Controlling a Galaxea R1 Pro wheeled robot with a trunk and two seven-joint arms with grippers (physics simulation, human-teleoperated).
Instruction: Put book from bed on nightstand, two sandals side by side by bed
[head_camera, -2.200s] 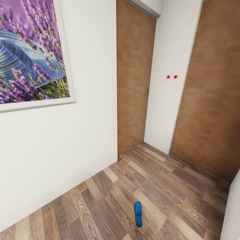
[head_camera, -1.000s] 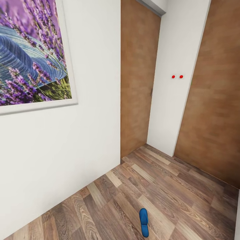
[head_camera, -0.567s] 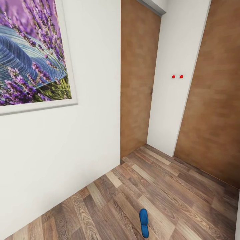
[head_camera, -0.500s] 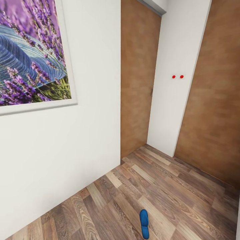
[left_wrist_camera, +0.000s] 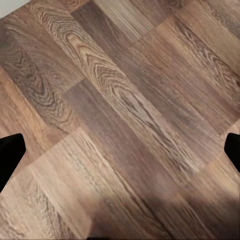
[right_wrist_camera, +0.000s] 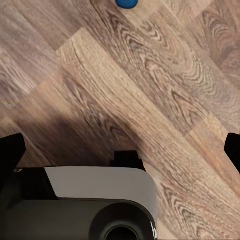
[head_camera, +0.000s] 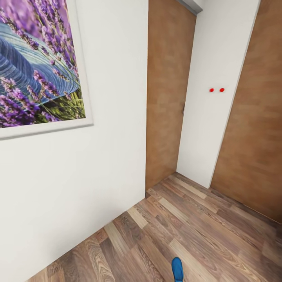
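Bright blue flat sandal (head_camera: 177, 269) lying on the wood plank floor (head_camera: 203, 231), well out from the white wall with the purple painting (head_camera: 39, 62). Left gripper (left_wrist_camera: 120, 150) and right gripper (right_wrist_camera: 120, 150) spread wide above bare planks, grasping nothing. Sandal (right_wrist_camera: 127, 3) well apart from the right fingertips (right_wrist_camera: 11, 150).

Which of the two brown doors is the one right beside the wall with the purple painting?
The left door, which meets the painting's wall at the corner. A white wall strip with two red dots separates it from the other door.

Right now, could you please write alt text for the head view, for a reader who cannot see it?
A blue sandal lies on the wood plank floor at the picture's bottom edge. Behind it are white walls, a purple lavender painting and tan wooden doors.
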